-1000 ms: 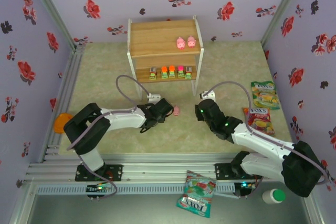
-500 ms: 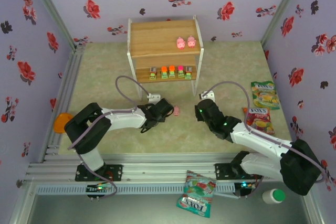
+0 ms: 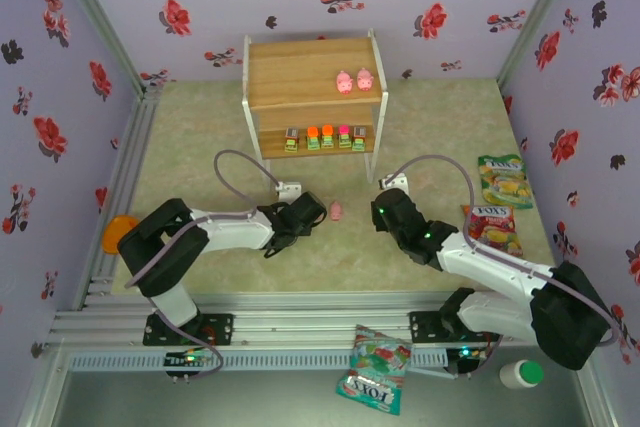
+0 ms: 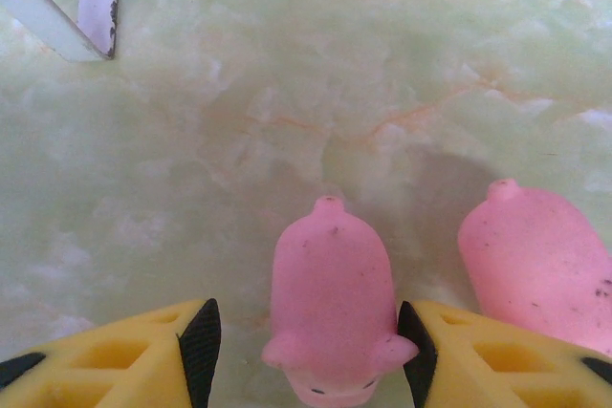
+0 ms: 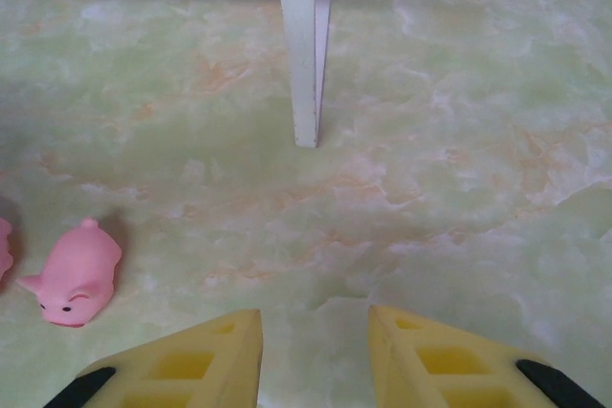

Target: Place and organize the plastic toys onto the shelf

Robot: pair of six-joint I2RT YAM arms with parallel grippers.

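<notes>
Pink pig [image 4: 330,312] lies on the desk [image 4: 287,93] between the parted, unclenched jaws of the left claw [image 4: 308,343], lined up so closing would pinch its flanks. The right claw [image 5: 314,332] hovers empty, slightly parted, well aside.

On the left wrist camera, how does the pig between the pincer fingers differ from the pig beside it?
The middle pig lies between the fingers of the left pincer; the side pig lies outside them. The middle pig shows nearly whole, face toward the camera; the side pig is cut off by a finger and the frame. The side pig has dark specks; the middle pig looks cleaner. Both are pink, on the tabletop.
</notes>
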